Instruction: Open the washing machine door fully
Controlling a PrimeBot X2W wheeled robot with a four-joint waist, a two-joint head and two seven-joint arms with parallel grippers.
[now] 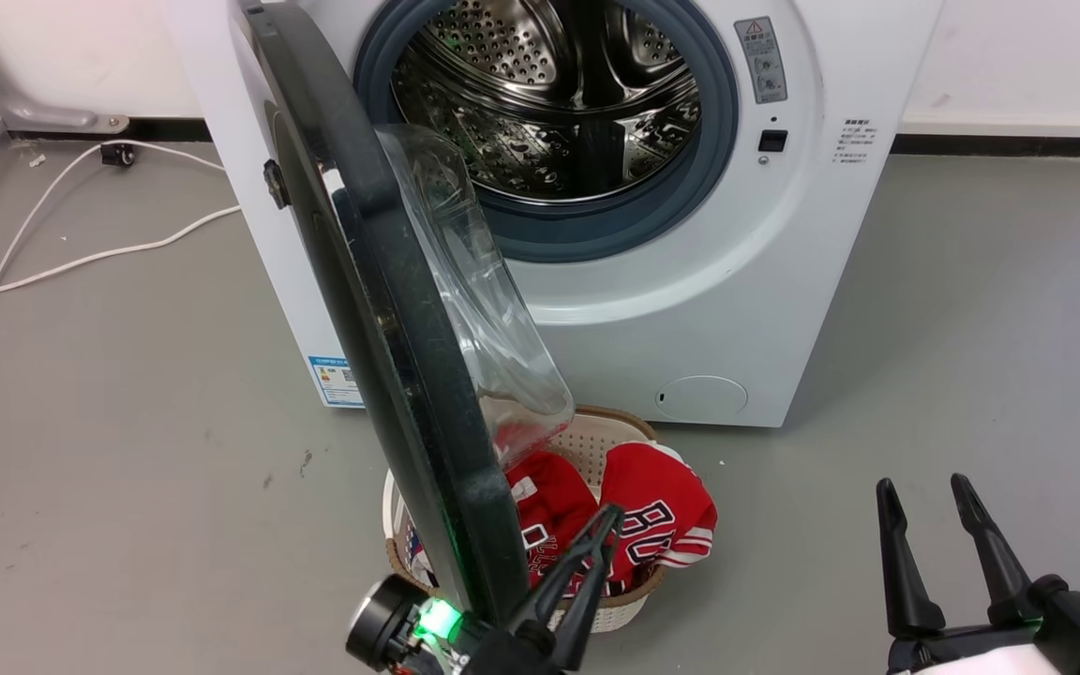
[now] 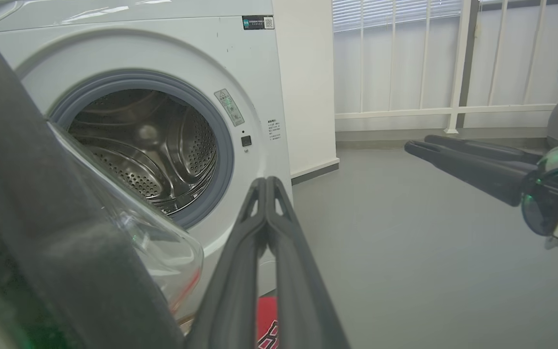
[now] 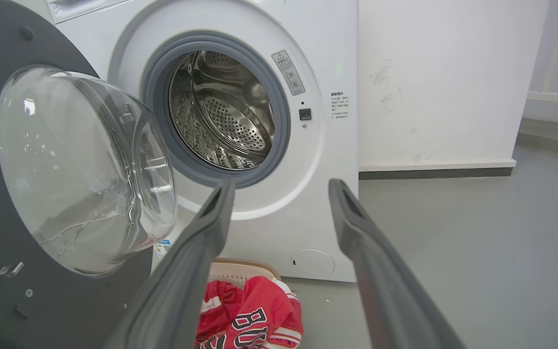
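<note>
The washing machine door (image 1: 381,319) stands swung out roughly square to the washing machine (image 1: 765,281), its glass bowl facing the drum side, so the opening looks partway done. The left claw (image 1: 607,525), fingers pressed together on nothing, sits just beside the door's inner face near its free edge; the right claw (image 1: 922,487) hangs spread and idle. The next move likely calls for a steady leftward push on that inner face.

Washing machine (image 1: 737,309) stands against wall (image 1: 1018,56); door (image 1: 362,281) hangs out at its left side. Laundry basket (image 1: 589,446) on floor (image 1: 971,328) before machine, by door's lower edge, jersey (image 1: 652,506) in it. Cable (image 1: 81,258) lies further left.
</note>
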